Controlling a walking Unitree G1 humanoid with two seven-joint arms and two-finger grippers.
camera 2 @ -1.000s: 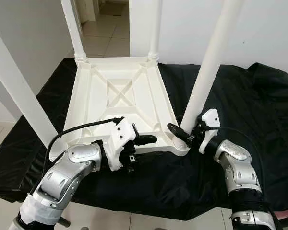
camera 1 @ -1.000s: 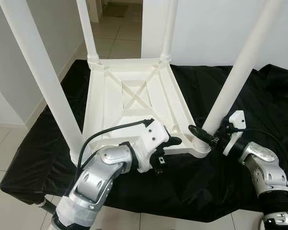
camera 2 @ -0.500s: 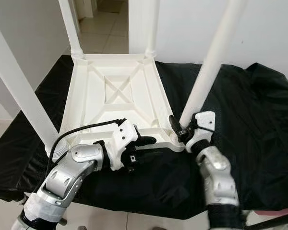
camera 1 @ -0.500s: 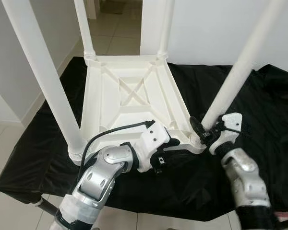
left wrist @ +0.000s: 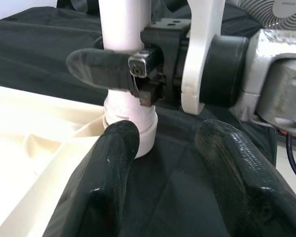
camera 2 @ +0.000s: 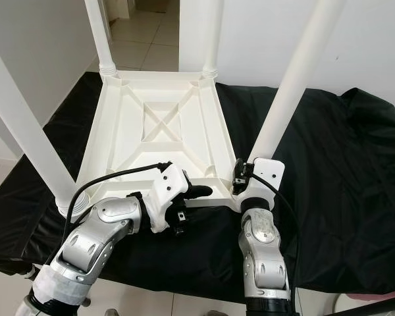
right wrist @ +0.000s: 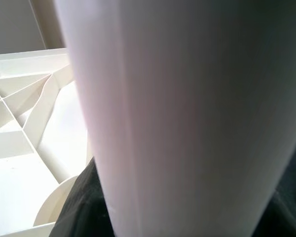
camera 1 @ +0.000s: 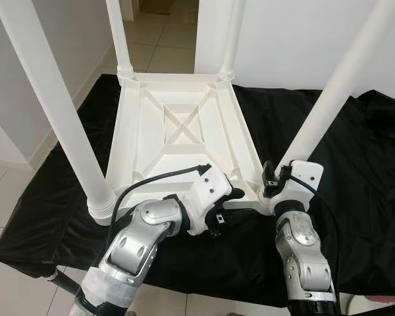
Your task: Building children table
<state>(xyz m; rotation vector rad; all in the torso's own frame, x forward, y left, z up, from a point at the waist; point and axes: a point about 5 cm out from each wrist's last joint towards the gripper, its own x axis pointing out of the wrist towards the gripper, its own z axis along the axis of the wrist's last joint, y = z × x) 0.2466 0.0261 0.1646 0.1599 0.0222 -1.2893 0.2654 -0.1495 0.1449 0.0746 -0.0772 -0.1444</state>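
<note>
A white children's table (camera 1: 178,125) lies upside down on a black cloth (camera 1: 362,171), its four legs standing up. My right gripper (camera 1: 272,182) is shut on the near right leg (camera 1: 326,105) just above its socket at the table's near right corner. One of its black fingers (left wrist: 96,69) crosses the leg (left wrist: 123,29) in the left wrist view. That leg (right wrist: 187,118) sits very close in the right wrist view. My left gripper (camera 1: 232,195) is open at the table's near rim, a little left of that corner, its fingers (left wrist: 108,173) apart over the cloth.
The near left leg (camera 1: 52,99) rises close to my left arm, and two far legs (camera 1: 117,33) stand at the back. The cloth-covered surface ends near me, with tiled floor (camera 1: 6,197) to the left. A white wall (camera 1: 296,39) stands behind, and a fan (left wrist: 286,10) to my right.
My right arm has swung in from the right to stand straight before the near right leg, its wrist turning around the leg's base. The left arm has stayed put.
</note>
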